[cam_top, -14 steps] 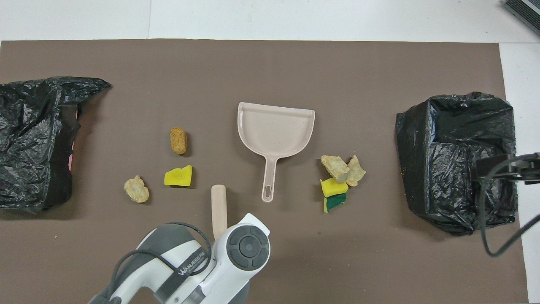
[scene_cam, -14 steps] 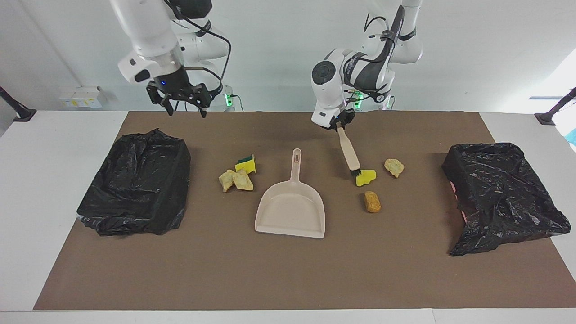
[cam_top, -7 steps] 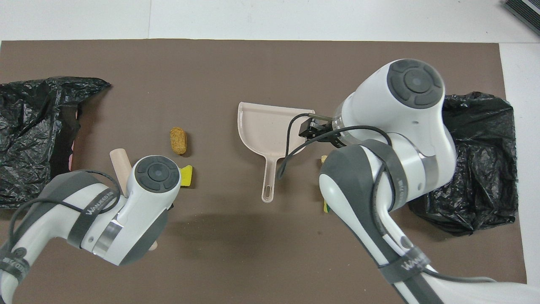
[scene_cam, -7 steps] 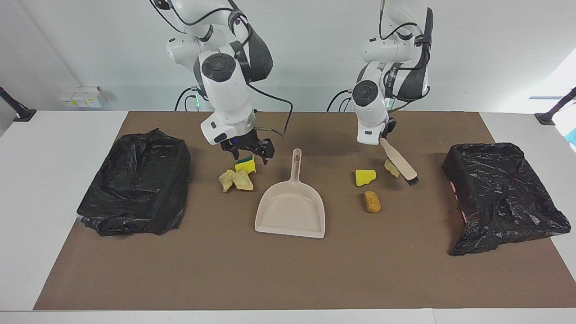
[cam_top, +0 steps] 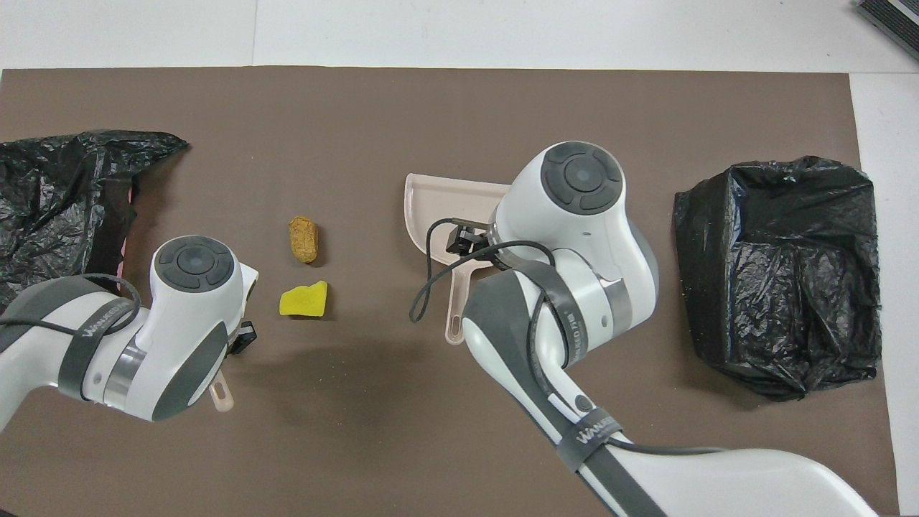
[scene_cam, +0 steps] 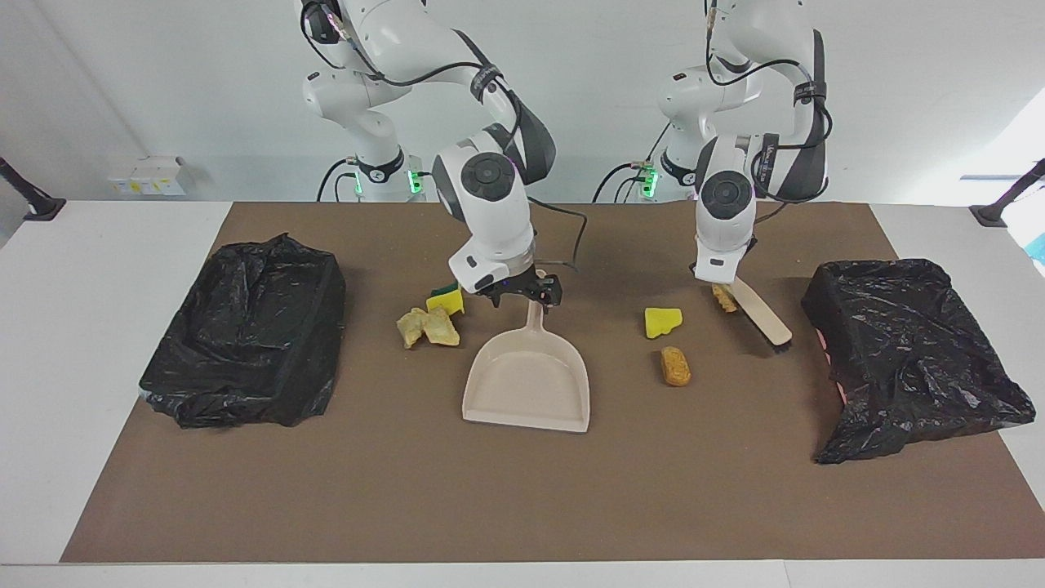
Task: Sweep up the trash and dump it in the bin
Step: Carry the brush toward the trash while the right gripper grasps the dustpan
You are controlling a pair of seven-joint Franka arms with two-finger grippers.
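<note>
Looking at a beige dustpan (scene_cam: 526, 384) lying flat mid-mat, handle pointing toward the robots. Got the right gripper (scene_cam: 522, 297) hovering above that handle, fingers spread wide on either side of it, not clamped on anything. No contact with the handle.

Toward the left arm's end of the table from the dustpan: left gripper (scene_cam: 718, 279) clamped tight on the handle of a beige brush (scene_cam: 759, 314), mostly tucked under the wrist. Brush slanting down away from the robots, black bristles down at the brown mat (scene_cam: 522, 506), well apart from the dustpan.

Trash all loose on the mat, none in the pan. Between dustpan and brush: a yellow sponge piece (scene_cam: 662, 322) level with the dustpan's handle, plus an orange-brown oval lump (scene_cam: 675, 366) a bit farther from the robots, beside the pan. Pale beige foam chunk (scene_cam: 722, 298) right up against the brush handle, partly hidden under the left wrist. Toward the right arm's end from the dustpan, just beside its handle: a green-backed yellow sponge (scene_cam: 446, 299) and a pair of beige foam chunks (scene_cam: 426, 327) touching each other.

Black-bagged bin (scene_cam: 249, 335) at the right arm's end, second black-bagged bin (scene_cam: 906, 351) at the left arm's end, both well apart from the dustpan.
</note>
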